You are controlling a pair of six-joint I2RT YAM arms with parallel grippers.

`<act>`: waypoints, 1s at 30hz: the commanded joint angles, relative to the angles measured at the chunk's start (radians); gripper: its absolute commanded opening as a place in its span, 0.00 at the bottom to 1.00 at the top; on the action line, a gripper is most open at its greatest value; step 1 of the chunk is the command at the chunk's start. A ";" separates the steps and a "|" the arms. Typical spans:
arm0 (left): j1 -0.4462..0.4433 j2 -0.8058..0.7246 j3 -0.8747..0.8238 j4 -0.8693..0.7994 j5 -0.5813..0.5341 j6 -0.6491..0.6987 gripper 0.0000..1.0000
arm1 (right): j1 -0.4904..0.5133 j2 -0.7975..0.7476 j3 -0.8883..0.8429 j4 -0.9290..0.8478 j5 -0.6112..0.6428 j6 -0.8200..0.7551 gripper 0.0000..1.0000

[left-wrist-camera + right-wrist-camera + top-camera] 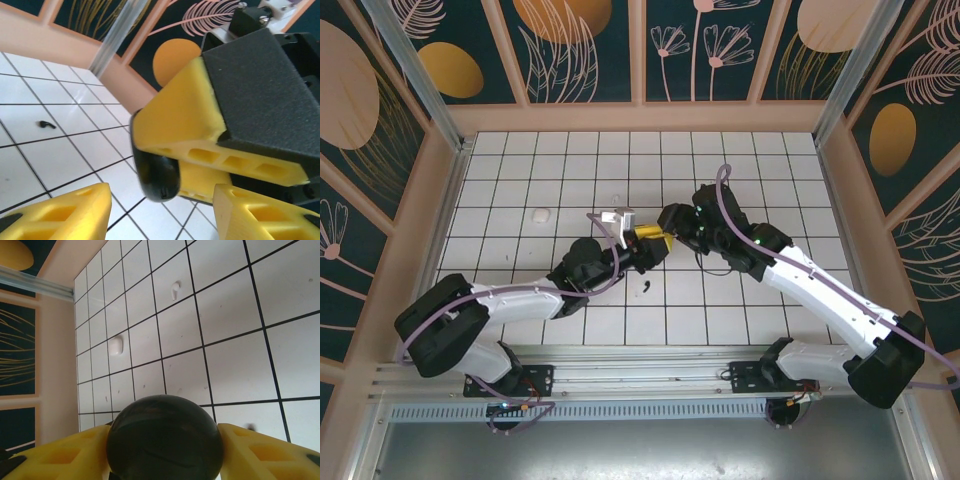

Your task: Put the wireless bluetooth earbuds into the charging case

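Note:
My right gripper is shut on a round black charging case, its yellow pads pressing both sides; a lid seam shows and the case looks closed. In the left wrist view the same case pokes out of the right gripper's yellow fingers. My left gripper faces it with its jaws apart, one to each side of the case and touching nothing. The two grippers meet mid-table. A black earbud lies on a tile just in front of them, also visible in the left wrist view. A white earbud lies farther off.
A small white case sits on the tiles to the left, also in the right wrist view. A white bracket rides on the left wrist. Wooden walls ring the tiled floor.

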 commanded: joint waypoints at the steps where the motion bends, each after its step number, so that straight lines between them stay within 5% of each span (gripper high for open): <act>1: 0.001 0.022 0.019 0.102 0.056 -0.041 0.54 | -0.007 -0.027 -0.006 0.030 -0.026 0.010 0.55; 15: 0.016 0.067 0.056 0.137 0.077 -0.067 0.14 | -0.020 -0.037 -0.016 0.039 -0.060 0.002 0.58; 30: 0.070 0.026 0.006 0.171 0.071 -0.162 0.06 | -0.063 -0.107 0.014 0.078 -0.077 -0.085 0.81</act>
